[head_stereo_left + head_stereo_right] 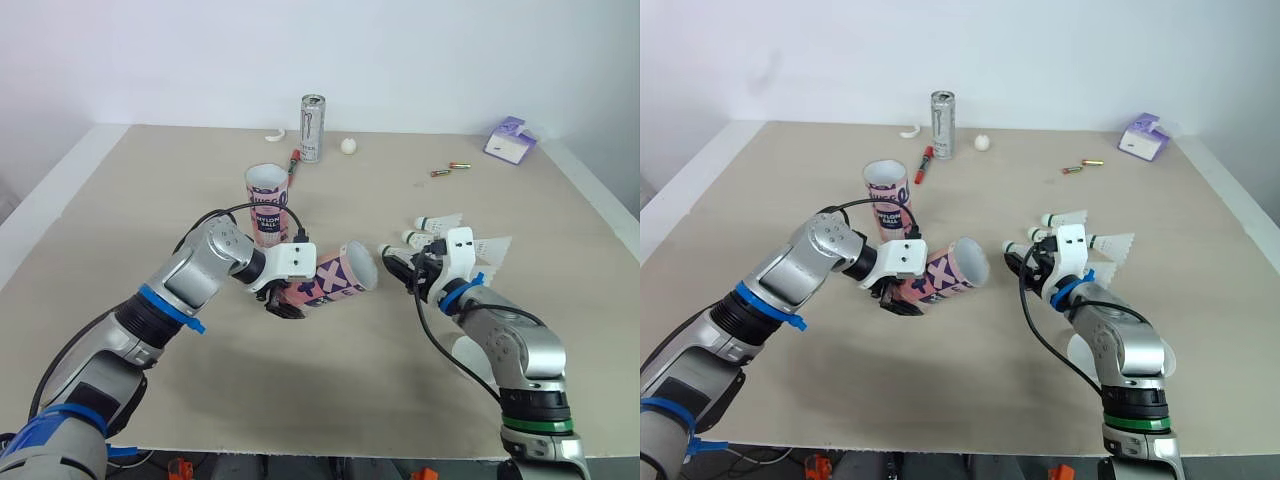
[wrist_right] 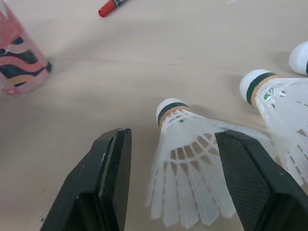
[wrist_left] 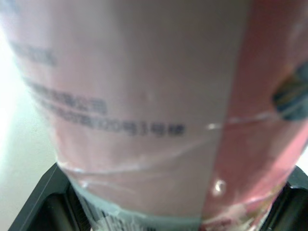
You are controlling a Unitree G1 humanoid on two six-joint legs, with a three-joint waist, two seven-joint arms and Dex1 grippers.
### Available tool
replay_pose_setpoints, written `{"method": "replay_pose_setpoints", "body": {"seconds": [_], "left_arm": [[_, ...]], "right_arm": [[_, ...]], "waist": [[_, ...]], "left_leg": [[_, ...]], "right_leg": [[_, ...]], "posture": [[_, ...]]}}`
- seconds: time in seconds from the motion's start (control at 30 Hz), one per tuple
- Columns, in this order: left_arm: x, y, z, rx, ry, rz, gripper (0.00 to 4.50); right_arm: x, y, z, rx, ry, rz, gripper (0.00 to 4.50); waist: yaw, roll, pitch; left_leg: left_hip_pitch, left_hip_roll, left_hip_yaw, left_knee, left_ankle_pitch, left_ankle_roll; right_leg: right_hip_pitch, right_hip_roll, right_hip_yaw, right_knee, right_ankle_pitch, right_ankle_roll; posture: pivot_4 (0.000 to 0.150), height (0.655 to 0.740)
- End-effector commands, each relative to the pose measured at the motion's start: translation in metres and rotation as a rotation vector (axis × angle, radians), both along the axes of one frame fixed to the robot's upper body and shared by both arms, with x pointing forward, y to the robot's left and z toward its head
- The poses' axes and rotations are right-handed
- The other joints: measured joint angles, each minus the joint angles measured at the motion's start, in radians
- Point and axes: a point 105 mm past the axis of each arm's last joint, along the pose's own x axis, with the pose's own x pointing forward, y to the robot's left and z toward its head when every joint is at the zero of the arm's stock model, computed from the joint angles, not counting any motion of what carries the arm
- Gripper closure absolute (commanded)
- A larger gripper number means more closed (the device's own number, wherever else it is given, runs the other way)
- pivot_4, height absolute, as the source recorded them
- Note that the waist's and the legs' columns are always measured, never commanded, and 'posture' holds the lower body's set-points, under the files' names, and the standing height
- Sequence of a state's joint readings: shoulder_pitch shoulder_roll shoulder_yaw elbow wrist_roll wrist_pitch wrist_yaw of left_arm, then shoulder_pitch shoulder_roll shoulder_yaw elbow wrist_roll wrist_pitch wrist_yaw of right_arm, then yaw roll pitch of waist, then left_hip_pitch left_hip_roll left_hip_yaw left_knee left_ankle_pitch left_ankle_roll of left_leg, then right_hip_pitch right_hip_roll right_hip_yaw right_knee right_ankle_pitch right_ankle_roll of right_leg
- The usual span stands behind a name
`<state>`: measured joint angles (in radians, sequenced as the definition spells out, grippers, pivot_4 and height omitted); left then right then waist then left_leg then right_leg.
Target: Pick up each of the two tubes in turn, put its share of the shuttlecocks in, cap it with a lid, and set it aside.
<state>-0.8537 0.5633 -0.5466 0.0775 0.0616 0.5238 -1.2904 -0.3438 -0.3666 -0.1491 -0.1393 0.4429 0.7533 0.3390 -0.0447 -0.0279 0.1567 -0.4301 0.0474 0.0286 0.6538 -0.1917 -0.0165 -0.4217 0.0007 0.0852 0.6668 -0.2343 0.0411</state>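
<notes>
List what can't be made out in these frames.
- Held tube contents: head views, mouth turned sideways, depth unseen.
- Tube print: left wrist view, too close, blurred.
- Left gripper fingers: head views, mostly hidden under the tube.
- Shuttlecock count: right gripper covers some in head views; frame edge cuts others in right wrist view.
- White disc under right forearm: arm hides most; lid or not, unclear.
</notes>
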Motion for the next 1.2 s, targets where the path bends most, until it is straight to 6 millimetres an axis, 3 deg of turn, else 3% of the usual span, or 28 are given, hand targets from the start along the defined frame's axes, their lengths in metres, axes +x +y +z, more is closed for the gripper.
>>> {"method": "replay_pose_setpoints", "body": {"seconds": [0.03, 0.1, 0.17, 0.43, 0.57, 0.7, 0.8, 0.93, 1.2], "left_arm": [[0.001, 0.000, 0.001, -0.008, -0.027, 0.012, 0.82], [0.002, -0.001, 0.001, -0.010, -0.028, 0.014, 0.82], [0.002, -0.001, 0.001, -0.011, -0.028, 0.015, 0.82], [0.003, -0.004, 0.000, -0.019, -0.027, 0.014, 0.82], [0.004, -0.003, 0.000, -0.019, -0.027, 0.014, 0.82], [0.004, -0.002, 0.000, -0.018, -0.025, 0.013, 0.82], [0.004, -0.002, -0.001, -0.018, -0.021, 0.009, 0.82], [0.004, -0.004, -0.002, -0.019, -0.019, 0.004, 0.82], [0.002, -0.005, -0.002, -0.023, -0.019, -0.002, 0.82]], "right_arm": [[0.009, 0.009, 0.015, -0.024, -0.058, 0.018, 3.30], [0.010, 0.011, 0.015, -0.034, -0.060, 0.023, 4.20], [0.010, 0.012, 0.016, -0.041, -0.064, 0.032, 4.44], [0.001, 0.020, 0.033, -0.076, -0.124, 0.077, 4.44], [-0.023, 0.022, 0.075, -0.139, -0.271, 0.152, 4.44], [-0.049, 0.008, 0.128, -0.314, -0.509, 0.203, 4.44], [-0.075, 0.012, 0.149, -0.441, -0.645, 0.328, 4.44], [-0.104, 0.024, 0.142, -0.574, -0.671, 0.535, 4.44], [-0.114, 0.036, 0.117, -0.536, -0.612, 0.644, 4.44]], "waist": [[0.000, 0.000, 0.000], [0.000, 0.000, 0.000], [0.000, 0.000, 0.000], [0.000, 0.000, 0.000], [0.001, 0.000, 0.000], [0.004, 0.001, 0.001], [0.008, 0.003, 0.002], [0.009, 0.002, 0.001], [0.017, 0.002, 0.002]], "left_leg": [[0.000, 0.000, 0.000, 0.000, 0.000, 0.000], [0.000, 0.000, 0.000, 0.000, 0.000, 0.000], [0.000, 0.000, 0.000, 0.000, 0.000, 0.000], [0.000, 0.000, 0.000, 0.000, 0.000, 0.000], [0.000, -0.001, 0.000, 0.000, 0.000, 0.000], [-0.001, -0.001, 0.000, 0.000, 0.000, 0.000], [-0.003, -0.004, 0.000, 0.000, 0.000, 0.000], [-0.003, -0.003, -0.001, 0.000, 0.000, 0.000], [-0.002, -0.004, 0.000, 0.000, 0.000, 0.000]], "right_leg": [[0.000, 0.000, 0.000, 0.000, 0.000, 0.000], [0.000, 0.000, 0.000, 0.000, 0.000, 0.000], [0.000, 0.000, 0.000, 0.000, 0.000, 0.000], [0.000, 0.000, 0.000, 0.000, 0.000, 0.000], [0.000, 0.000, 0.000, 0.000, 0.000, 0.000], [0.000, -0.002, 0.000, -0.001, -0.001, 0.001], [-0.001, -0.004, 0.000, -0.001, -0.001, 0.003], [0.000, -0.003, 0.000, -0.002, -0.002, 0.003], [0.000, -0.004, 0.000, -0.002, -0.002, 0.003]], "posture": [[0.150, 0.7400], [0.150, 0.7400], [0.150, 0.7400], [0.150, 0.7400], [0.150, 0.7400], [0.150, 0.7400], [0.150, 0.7400], [0.150, 0.7400], [0.150, 0.7400]]}}
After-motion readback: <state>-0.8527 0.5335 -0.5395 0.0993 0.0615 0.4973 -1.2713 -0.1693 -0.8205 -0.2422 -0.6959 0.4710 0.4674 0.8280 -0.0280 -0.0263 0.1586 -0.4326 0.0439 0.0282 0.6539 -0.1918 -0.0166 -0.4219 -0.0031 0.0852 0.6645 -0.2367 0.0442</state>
